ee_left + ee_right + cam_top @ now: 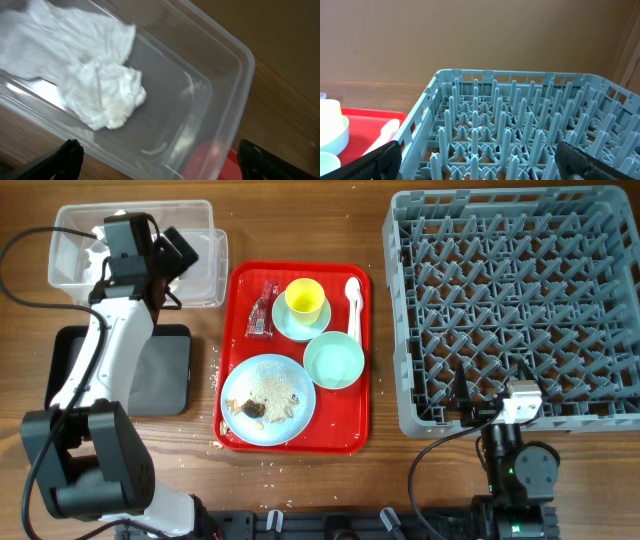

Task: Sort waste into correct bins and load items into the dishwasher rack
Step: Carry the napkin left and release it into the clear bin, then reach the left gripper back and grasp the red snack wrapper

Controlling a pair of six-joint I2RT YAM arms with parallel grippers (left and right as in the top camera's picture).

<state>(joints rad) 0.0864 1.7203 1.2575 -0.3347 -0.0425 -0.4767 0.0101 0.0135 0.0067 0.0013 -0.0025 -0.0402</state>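
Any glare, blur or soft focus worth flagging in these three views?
Overhead: evenly lit and sharp. Left wrist: bright glare streaks on the clear tub, the napkin nearly blown out and slightly soft, the left fingers dark and blurred. Right wrist: dishwasher rack fairly sharp, the right fingers out of focus.

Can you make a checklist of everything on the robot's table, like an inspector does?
Surface: wooden table, white crumbs beside the red tray.
Job's things: napkin in the tub; black tray next to it; wrapper, cup in a bowl, another bowl, spoon and plate with rice and brown lumps on the red tray; no dishes seen in the rack.
Clutter: nothing seen.
Grippers: left gripper open over the tub; right gripper open, facing the rack.
Cables: black cables loop on both sides.
Surroundings: plain brown wall behind the table.
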